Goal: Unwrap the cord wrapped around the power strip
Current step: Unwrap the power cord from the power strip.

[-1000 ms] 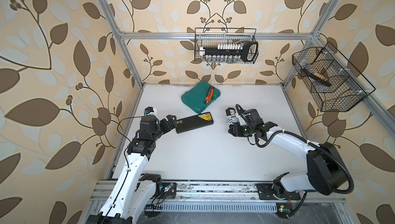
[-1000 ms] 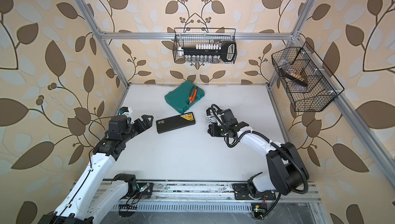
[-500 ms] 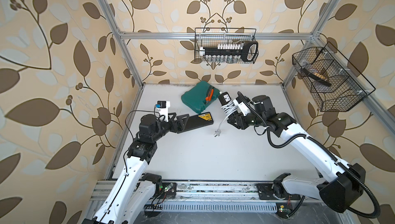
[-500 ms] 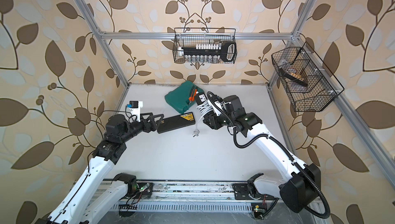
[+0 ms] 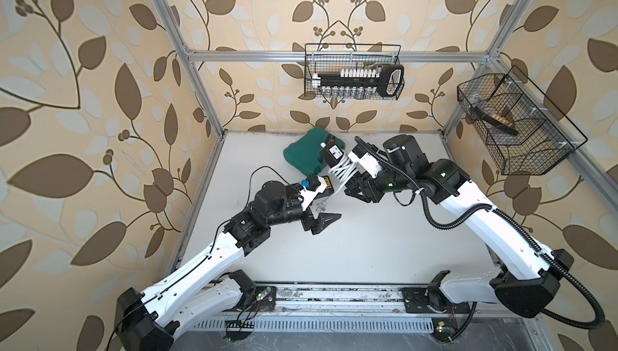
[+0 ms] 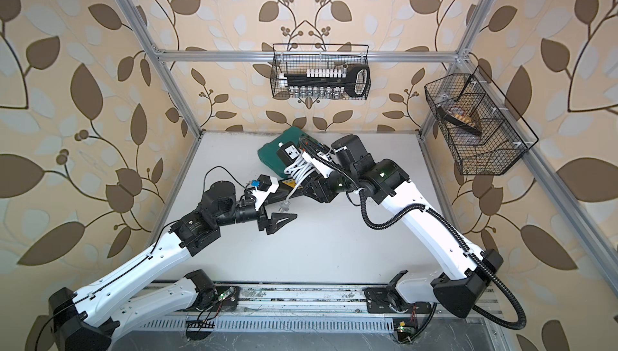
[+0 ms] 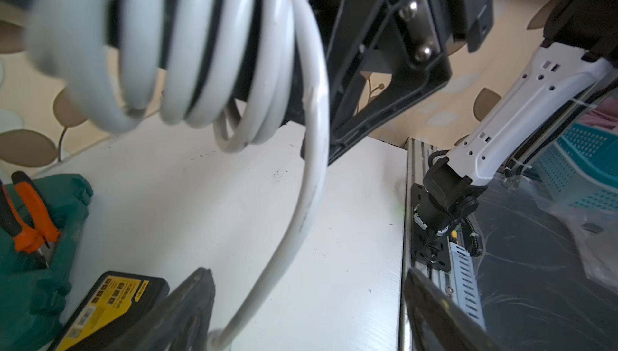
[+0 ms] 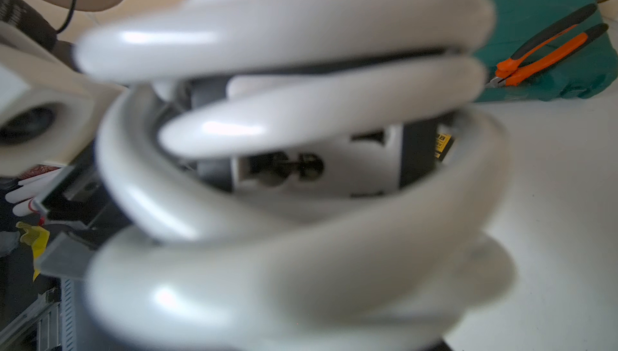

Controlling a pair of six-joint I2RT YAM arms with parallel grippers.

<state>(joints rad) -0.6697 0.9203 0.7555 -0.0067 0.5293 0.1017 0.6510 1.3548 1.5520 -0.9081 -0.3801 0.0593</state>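
**Top views.** In both top views the right hand (image 5: 355,188) is clamped on the lower end of the power strip (image 5: 332,152). It holds the strip tilted above the desk (image 5: 384,249), in front of a green case (image 5: 302,157). The cord (image 5: 342,170) is wound in several turns round the middle of the strip. One loose run hangs down to a grey plug (image 5: 319,206). The left hand (image 5: 322,223) hovers just below the plug, spread wide and holding nothing. A flat black case (image 5: 327,185) with a yellow label lies on the desk beneath the strip. One wire basket (image 5: 352,71) hangs on the back wall and another (image 5: 521,132) on the side wall.

**Left wrist view.** This view alone shows the loose run of cord passing down between the two fingers (image 7: 187,306) of the left hand, close to one of them; contact cannot be told. It also shows orange-handled pliers (image 7: 30,219) lying on the green case. The yellow label (image 7: 107,302) carries rows of small symbols and print, too small to read.

**Right wrist view.** Blurred cord turns fill the frame. Behind them, a white socket face (image 8: 317,168) of the power strip is visible. The fingers of the right hand are hidden.
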